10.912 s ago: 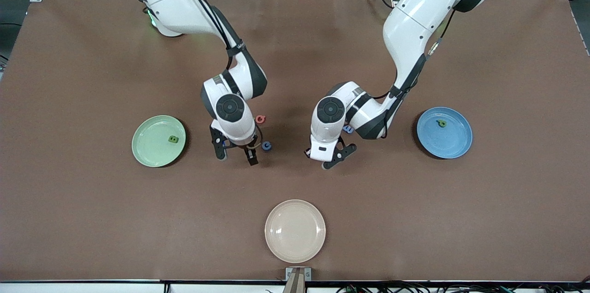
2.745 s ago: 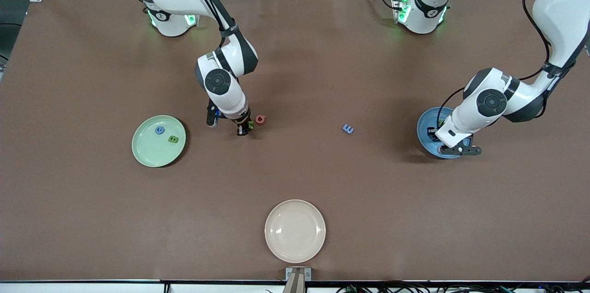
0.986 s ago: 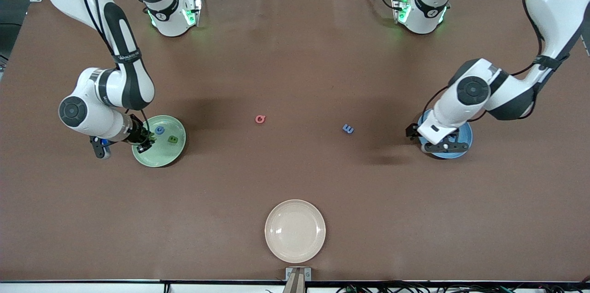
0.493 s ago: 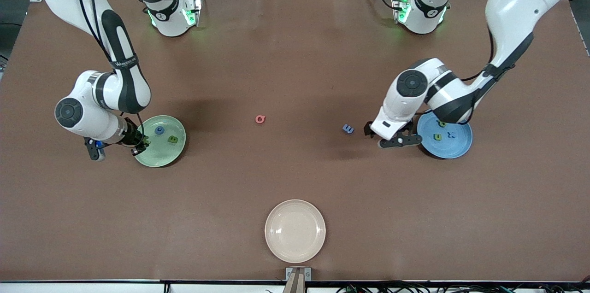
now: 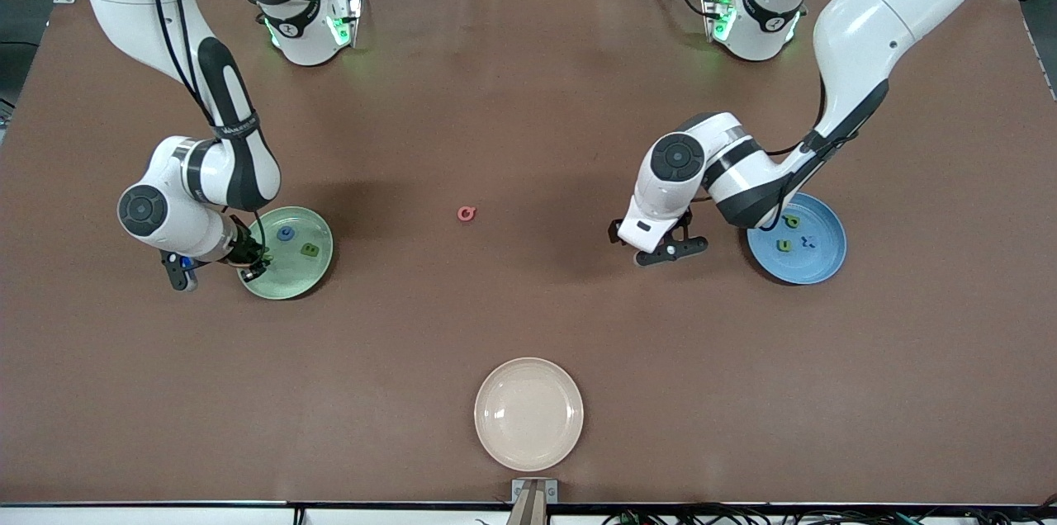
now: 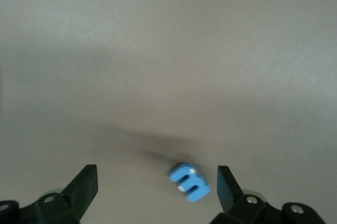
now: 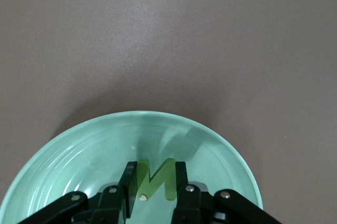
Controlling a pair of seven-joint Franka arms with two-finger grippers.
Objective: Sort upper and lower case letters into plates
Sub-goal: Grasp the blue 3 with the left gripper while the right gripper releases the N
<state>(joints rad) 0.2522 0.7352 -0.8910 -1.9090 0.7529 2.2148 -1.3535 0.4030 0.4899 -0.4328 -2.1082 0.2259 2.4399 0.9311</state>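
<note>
1. Two steps run together. Right gripper (image 7: 152, 195), over the pale green plate (image 7: 79, 145), has its fingers clamped on a green N (image 7: 155, 179); release is due.
2. Left gripper (image 6: 156, 182) hangs spread wide, empty, the blue letter (image 6: 189, 182) lying between its fingers; it should descend and close.

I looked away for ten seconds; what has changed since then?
The right gripper carried a green letter from mid-table over the green plate, still shut on it. The left gripper left the blue plate, now open over the blue letter. Red letter and beige plate unmoved.
</note>
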